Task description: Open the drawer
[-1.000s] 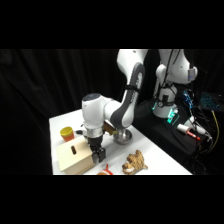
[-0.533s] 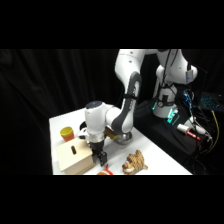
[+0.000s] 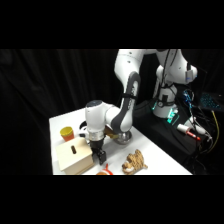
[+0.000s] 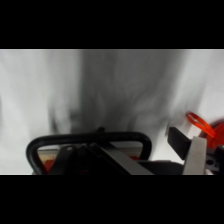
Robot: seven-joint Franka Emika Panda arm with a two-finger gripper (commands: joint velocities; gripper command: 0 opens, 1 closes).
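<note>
Drawer (image 3: pixel 80 161) sits in the pale wooden box (image 3: pixel 72 152) at the near left of the white desk (image 3: pixel 150 155); pincer (image 3: pixel 101 157) is down at its front face.

The box is light wood with a dark slot (image 3: pixel 73 149) on top; the drawer front faces the arm, and from the side I cannot tell how far it stands out. In the wrist view a dark wire loop handle (image 4: pixel 90 141) runs across the bottom of the frame, just ahead of the linkage. The pincer is apart, not clamped on that loop. Judgement: stiff, light box, likely to skid on the smooth desk if pulled off-axis; take hold at the loop's middle and pull straight out. Nearby: a yellow cup (image 3: pixel 67 133), a tan toy (image 3: pixel 134 162), something orange (image 4: pixel 202 126).
</note>
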